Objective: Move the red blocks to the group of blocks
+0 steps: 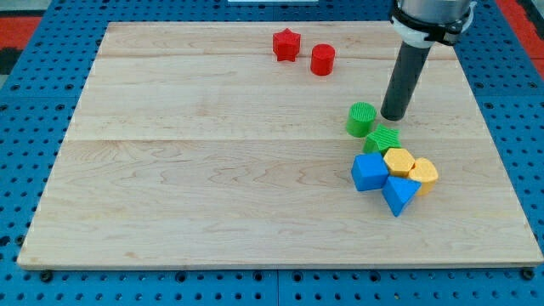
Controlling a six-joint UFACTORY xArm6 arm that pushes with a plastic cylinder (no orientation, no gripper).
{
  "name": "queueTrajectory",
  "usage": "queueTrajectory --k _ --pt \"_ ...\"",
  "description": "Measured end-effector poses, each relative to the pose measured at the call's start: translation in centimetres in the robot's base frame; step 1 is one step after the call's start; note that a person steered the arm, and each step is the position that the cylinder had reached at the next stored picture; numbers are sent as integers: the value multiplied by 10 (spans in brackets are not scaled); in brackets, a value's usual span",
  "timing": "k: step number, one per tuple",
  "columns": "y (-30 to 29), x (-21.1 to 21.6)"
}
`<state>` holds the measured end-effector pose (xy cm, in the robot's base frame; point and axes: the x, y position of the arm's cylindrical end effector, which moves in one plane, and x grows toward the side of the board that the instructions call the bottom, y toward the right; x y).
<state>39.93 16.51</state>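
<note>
A red star block (pixel 286 45) and a red cylinder (pixel 322 60) sit side by side near the view's top, right of centre. A group of blocks lies lower right: a green cylinder (pixel 361 118), a green star-like block (pixel 382 140), two yellow blocks (pixel 398 161) (pixel 423 174), a blue block (pixel 369 172) and a blue triangular block (pixel 399 195). My tip (pixel 393 116) rests on the board just right of the green cylinder, well below and right of the red blocks.
The wooden board (pixel 212 187) lies on a blue perforated table (pixel 34 102). The rod's arm (pixel 429 17) enters from the view's top right.
</note>
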Motion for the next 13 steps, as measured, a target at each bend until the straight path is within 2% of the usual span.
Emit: queueTrajectory --k 1,2,3,4,5,6,7,8,9,10,11,12,13 --pt "-38 32" --pt "-38 69" --pt "-38 69" --pt "-8 30" --pt "-45 -4" --pt "-98 -10" --pt "-91 42" --pt "-96 24" --pt "-107 -43" --pt "-183 -82" --pt "-218 -151" --pt "-178 -192" --pt "-143 -143"
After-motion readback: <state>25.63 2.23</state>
